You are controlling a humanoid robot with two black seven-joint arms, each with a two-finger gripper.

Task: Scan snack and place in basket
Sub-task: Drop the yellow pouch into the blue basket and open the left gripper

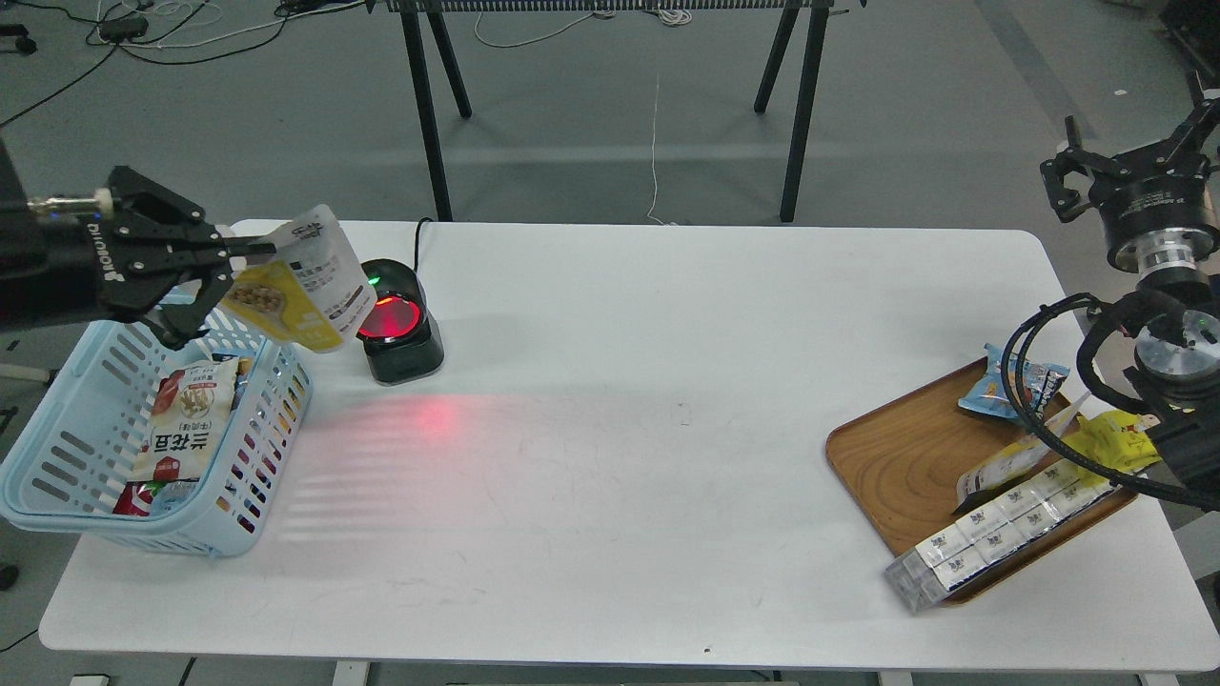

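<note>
The snack (pixel 297 286) is a yellow-and-white pouch with a round picture of tan nuts. My left gripper (pixel 221 276) is shut on its left edge and holds it tilted in the air. The pouch hangs over the right rim of the light blue basket (pixel 57 448), just left of the black scanner (pixel 400 329), whose window glows red. The basket stands at the table's left edge and holds several packets. My right gripper (pixel 1125 162) is raised at the far right, above the tray, with its fingers spread and nothing between them.
A brown wooden tray (pixel 905 457) at the right holds a blue cookie packet (pixel 1010 381), a yellow packet (pixel 1110 438), a white pouch and a clear pack of small boxes (pixel 991 538). The scanner's red light falls on the white table (pixel 610 457).
</note>
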